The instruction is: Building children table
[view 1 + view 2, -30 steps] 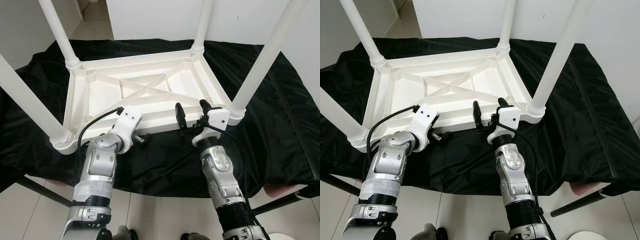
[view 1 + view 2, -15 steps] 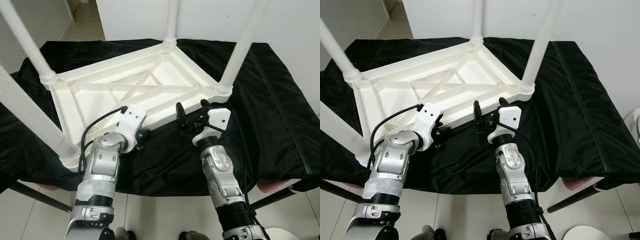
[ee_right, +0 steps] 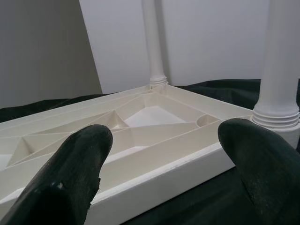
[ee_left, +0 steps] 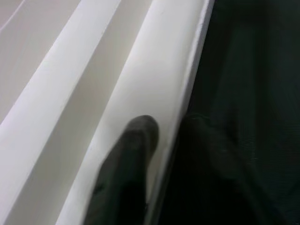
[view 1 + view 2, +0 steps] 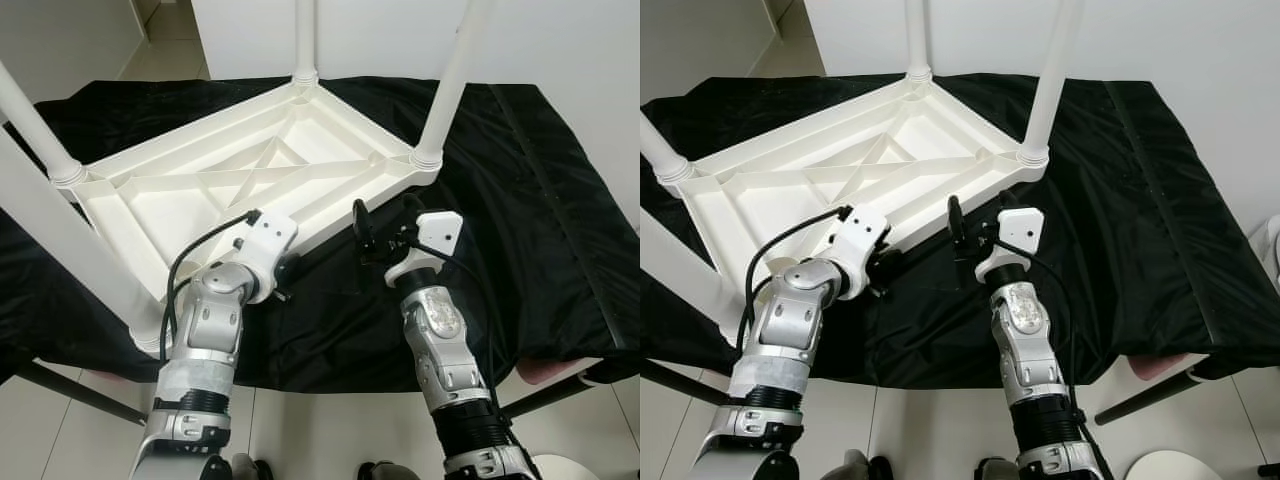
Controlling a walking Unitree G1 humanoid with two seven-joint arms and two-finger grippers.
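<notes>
Left gripper (image 5: pixel 287 272) pinches the near rim of the upside-down white table (image 5: pixel 200 200) on black cloth (image 5: pixel 560 200). Right gripper (image 5: pixel 385 228) fingers spread wide, just beside the rim.

White plastic table (image 5: pixel 200 190) on black cloth (image 5: pixel 520 200); silver arms, black jaws, pale floor tiles (image 5: pixel 80 440).

Upturned white table (image 5: pixel 230 190) on black cloth (image 5: pixel 520 200)
</notes>
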